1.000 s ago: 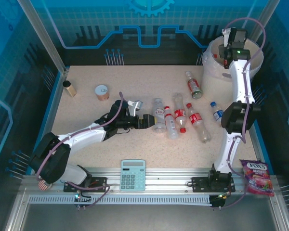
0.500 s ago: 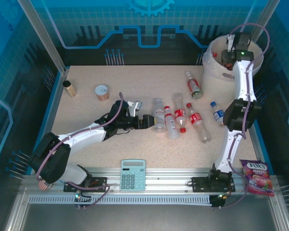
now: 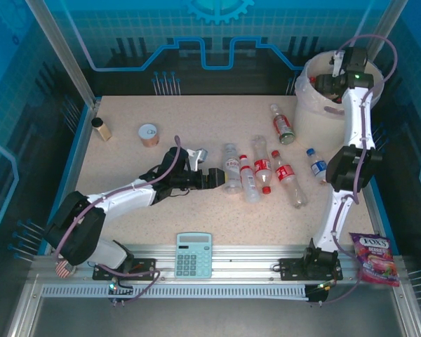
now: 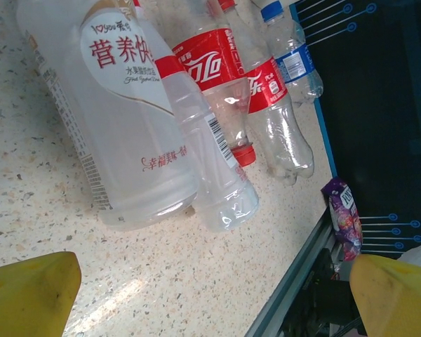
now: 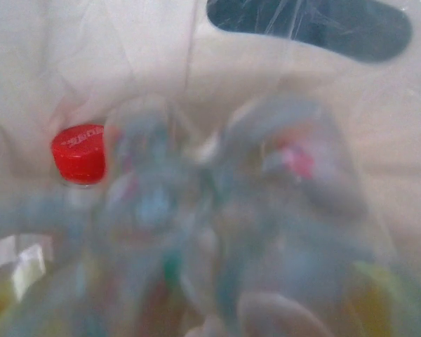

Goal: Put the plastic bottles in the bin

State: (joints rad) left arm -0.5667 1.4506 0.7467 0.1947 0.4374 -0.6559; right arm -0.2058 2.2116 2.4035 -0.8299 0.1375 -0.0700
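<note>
Plastic bottles (image 3: 262,167), clear, mostly red-capped and red-labelled, are seen lying clustered on the desk (image 3: 196,126); others are blurred inside the cream bin (image 3: 305,109), far right. Left pincer (image 3: 212,177) is spread wide, empty, beside a milky bottle (image 4: 119,119). Right pincer (image 3: 324,83) is over the bin; it is open, but whether it grips anything cannot be told.

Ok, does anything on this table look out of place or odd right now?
Nothing looks spilled. Odd items: a calculator and a candy bag sit along the front metal rail, not mid-table; a tin can and small brown jar sit far left. The plastic bottles lie on their sides mid-table.
</note>
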